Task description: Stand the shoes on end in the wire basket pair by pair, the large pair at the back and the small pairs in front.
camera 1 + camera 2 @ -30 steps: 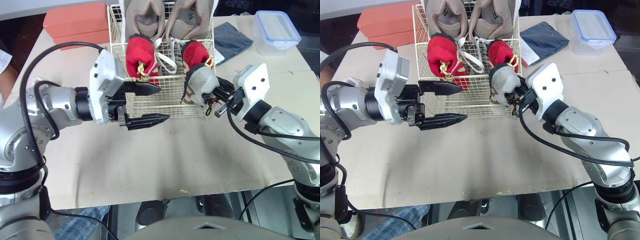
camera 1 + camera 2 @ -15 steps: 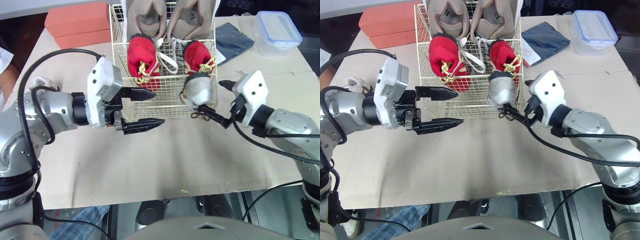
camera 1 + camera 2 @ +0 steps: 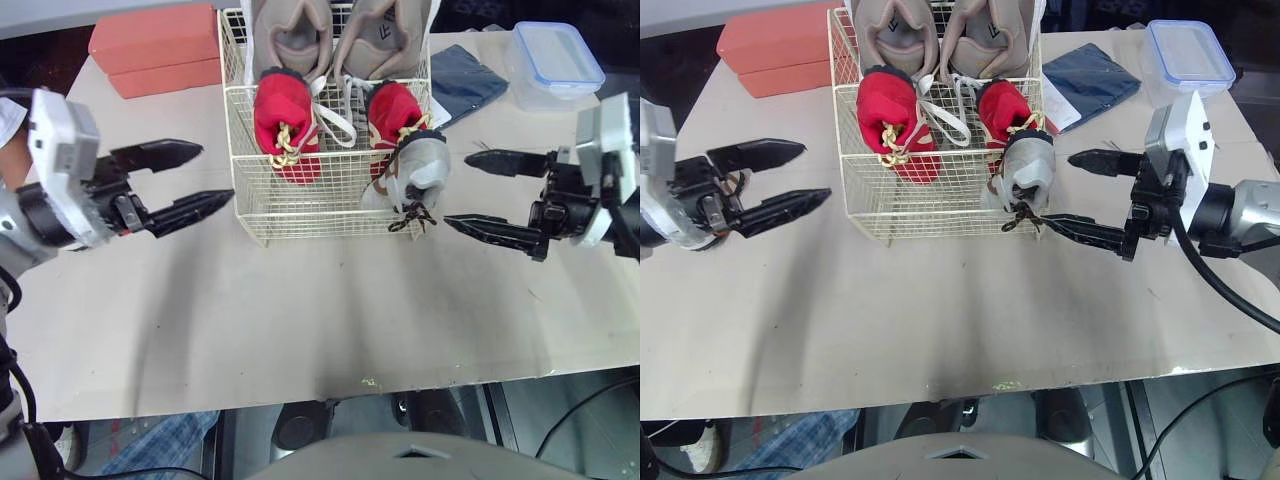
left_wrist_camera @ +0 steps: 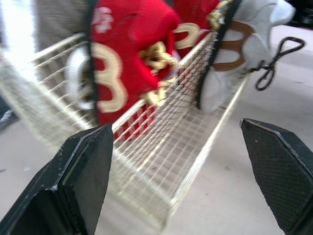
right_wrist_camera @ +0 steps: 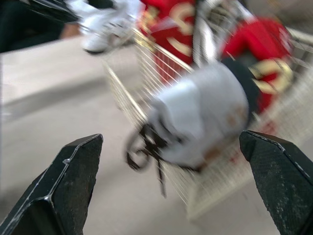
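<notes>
Spread wide and empty at the left gripper [image 3: 215,173], well apart from the basket [image 3: 300,226], off its left side. Likewise wide and empty at the right gripper [image 3: 458,188], near the grey shoe [image 3: 415,168]. Leans tilted in the basket's front right corner, lace [image 3: 409,216] spilling over the front wall. Beside it, on end, the red pair [image 3: 281,122]; at the back, the tan pair [image 3: 291,36].

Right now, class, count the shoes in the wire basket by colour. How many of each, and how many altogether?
Beige shoes: 2
Red shoes: 2
Grey shoe: 1
Total: 5
</notes>
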Robot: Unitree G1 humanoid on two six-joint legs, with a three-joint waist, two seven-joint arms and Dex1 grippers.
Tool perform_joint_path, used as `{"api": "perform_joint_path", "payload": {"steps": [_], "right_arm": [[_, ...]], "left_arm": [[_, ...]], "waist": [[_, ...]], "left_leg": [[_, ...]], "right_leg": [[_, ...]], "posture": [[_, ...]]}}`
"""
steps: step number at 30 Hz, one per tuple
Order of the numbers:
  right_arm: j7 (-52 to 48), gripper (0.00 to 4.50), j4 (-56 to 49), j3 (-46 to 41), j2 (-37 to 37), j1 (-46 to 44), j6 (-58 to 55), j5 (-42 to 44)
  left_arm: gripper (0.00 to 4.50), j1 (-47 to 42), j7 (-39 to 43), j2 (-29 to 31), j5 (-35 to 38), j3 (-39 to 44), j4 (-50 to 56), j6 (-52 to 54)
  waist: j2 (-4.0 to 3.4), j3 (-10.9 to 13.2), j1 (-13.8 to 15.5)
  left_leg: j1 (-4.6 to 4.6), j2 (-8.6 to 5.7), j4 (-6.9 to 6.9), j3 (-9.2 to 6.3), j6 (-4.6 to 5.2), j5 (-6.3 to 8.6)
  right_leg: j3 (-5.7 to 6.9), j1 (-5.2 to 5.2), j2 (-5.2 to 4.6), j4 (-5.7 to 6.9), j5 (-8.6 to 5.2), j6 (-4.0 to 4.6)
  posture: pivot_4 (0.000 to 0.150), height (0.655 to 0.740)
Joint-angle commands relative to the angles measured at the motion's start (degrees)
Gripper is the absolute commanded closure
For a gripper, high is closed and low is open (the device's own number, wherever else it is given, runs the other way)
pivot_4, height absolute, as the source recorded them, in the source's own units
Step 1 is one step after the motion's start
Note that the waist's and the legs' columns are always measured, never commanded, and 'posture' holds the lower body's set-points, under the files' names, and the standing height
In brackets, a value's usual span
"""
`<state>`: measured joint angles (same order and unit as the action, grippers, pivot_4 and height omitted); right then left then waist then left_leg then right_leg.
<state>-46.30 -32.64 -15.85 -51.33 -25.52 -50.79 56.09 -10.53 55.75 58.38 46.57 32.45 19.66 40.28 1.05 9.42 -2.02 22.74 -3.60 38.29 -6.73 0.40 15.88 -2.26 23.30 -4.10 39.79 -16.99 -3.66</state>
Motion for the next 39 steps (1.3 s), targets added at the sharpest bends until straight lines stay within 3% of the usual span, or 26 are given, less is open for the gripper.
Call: {"api": "perform_joint_path", "payload": {"steps": [1,12,23,36,39], "right_arm": [[-2.5,0.07,0.4,-0.1,2.2,-2.9,6.4,-0.7],[-4.4,0.07,6.4,7.0,8.4,-14.1,15.5,-7.7],[-4.1,0.07,6.5,8.4,9.3,-15.6,15.2,-8.3],[-4.6,0.07,6.4,8.9,11.3,-16.3,14.6,-7.2],[-5.2,0.0,6.2,8.9,10.9,-15.9,14.1,-6.6]], "left_arm": [[0.0,0.1,-1.9,-1.7,-4.0,3.3,-5.1,-5.6],[0.0,-1.0,-14.2,-10.6,-17.7,4.0,-27.4,-22.9],[0.0,-3.7,-17.8,-5.7,-25.1,4.4,-51.0,-36.3],[0.0,-19.2,-23.9,-4.7,-32.7,-3.4,-81.3,-45.5],[0.8,-20.7,-22.9,-4.3,-33.2,-4.7,-84.4,-44.4]], "waist": [[0.01,0.0,0.0],[0.09,0.0,-0.2],[0.13,-0.1,-0.1],[0.28,-0.1,-0.3],[0.29,-0.1,-0.5]], "left_leg": [[0.0,0.0,-0.01,-0.01,-0.01,0.0],[0.09,-0.02,-0.02,-0.04,-0.04,-0.01],[0.15,-0.04,-0.03,-0.05,-0.04,-0.01],[0.17,-0.1,-0.01,-0.08,-0.03,-0.01],[0.17,-0.1,-0.01,-0.08,-0.04,-0.01]], "right_leg": [[0.02,0.0,0.0,0.0,0.0,0.0],[0.0,0.11,-0.04,0.01,0.01,0.0],[-0.02,0.2,-0.07,0.04,0.01,0.0],[0.03,0.24,-0.08,0.1,0.01,0.0],[0.01,0.25,-0.08,0.12,0.01,0.0]], "posture": [[0.15,0.74],[0.15,0.74],[0.15,0.74],[0.15,0.74],[0.15,0.74]]}}
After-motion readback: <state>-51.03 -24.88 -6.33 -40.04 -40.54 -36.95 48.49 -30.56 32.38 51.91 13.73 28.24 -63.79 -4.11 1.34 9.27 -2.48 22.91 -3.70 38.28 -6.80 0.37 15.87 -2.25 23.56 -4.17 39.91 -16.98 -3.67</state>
